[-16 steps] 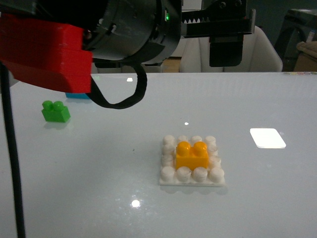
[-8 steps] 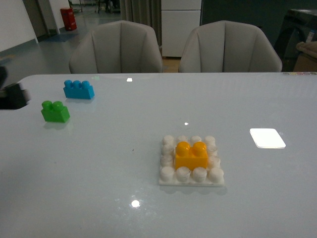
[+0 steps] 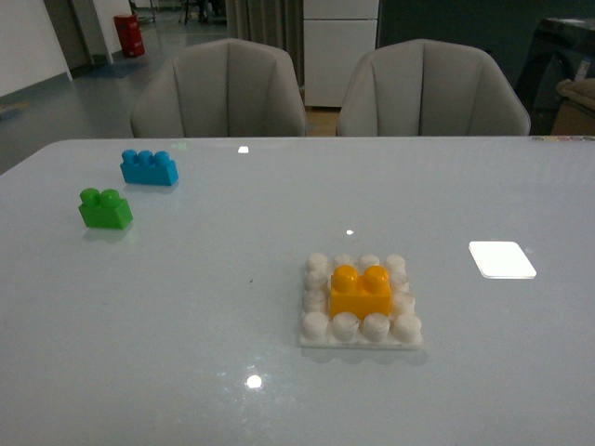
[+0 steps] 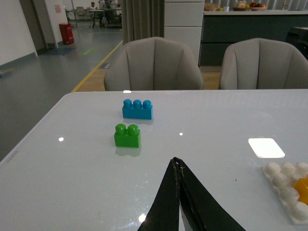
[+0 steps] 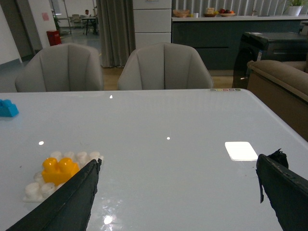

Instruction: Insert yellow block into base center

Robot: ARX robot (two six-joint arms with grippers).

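Note:
The yellow block (image 3: 360, 292) sits upright on the middle studs of the white base (image 3: 361, 335), right of the table's centre in the front view. Neither arm shows in the front view. In the left wrist view my left gripper (image 4: 176, 162) is shut and empty above bare table, with the base (image 4: 281, 180) and an edge of the yellow block (image 4: 303, 188) off to one side. In the right wrist view my right gripper (image 5: 178, 163) is wide open and empty, with the yellow block (image 5: 58, 170) on the base (image 5: 32, 191) beside one finger (image 5: 77, 192).
A green two-stud brick (image 3: 104, 208) and a blue three-stud brick (image 3: 149, 168) stand at the table's far left; both also show in the left wrist view, the green (image 4: 127, 135) and the blue (image 4: 137, 109). A white glare patch (image 3: 502, 258) lies right of the base. Two grey chairs stand behind the table.
The arm with the red part that filled the top of the front view one second ago has withdrawn out of view. The block and base have not moved.

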